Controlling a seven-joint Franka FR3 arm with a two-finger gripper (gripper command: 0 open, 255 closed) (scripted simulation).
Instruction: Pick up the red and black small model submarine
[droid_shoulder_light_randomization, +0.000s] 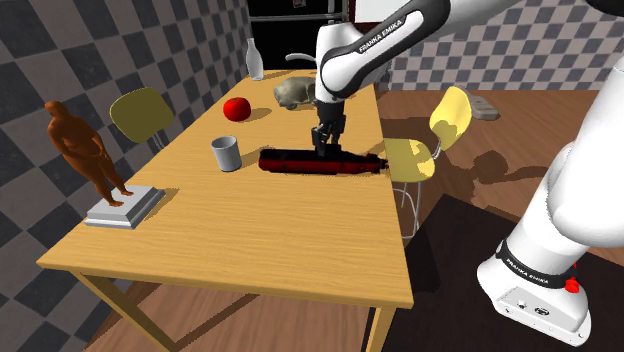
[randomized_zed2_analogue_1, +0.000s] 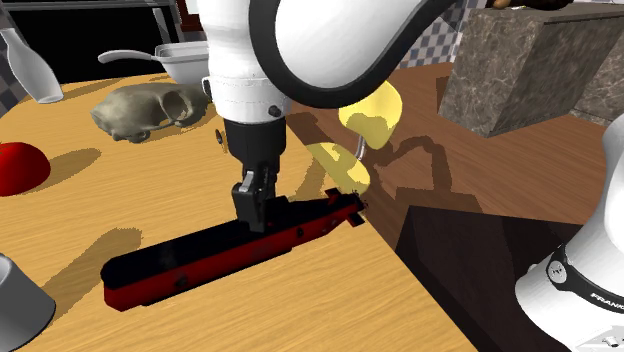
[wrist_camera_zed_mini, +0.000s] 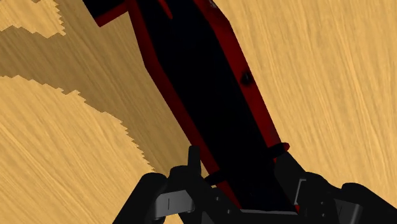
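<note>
A wooden counter (droid_shoulder_light_randomization: 250, 250) stands on a brown plank floor (droid_shoulder_light_randomization: 530, 115), with a dark rug (droid_shoulder_light_randomization: 455, 250) lying beside its near corner. Grey checkered walls (droid_shoulder_light_randomization: 40, 60) close the room behind it, broken by a black area (droid_shoulder_light_randomization: 285, 25) past the counter's far edge. One yellow chair (droid_shoulder_light_randomization: 140, 112) sits at one long edge, another (droid_shoulder_light_randomization: 448, 120) at the opposite edge. A rough stone block (randomized_zed2_analogue_1: 520, 70) stands beyond.

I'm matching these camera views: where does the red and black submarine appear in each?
Shoulder view: the submarine lies mid-table, right of the grey cup.
Second exterior view: lower centre, running diagonally.
Wrist view: between the fingers, stretching away.
Shared landmark: the gripper clasping it.
</note>
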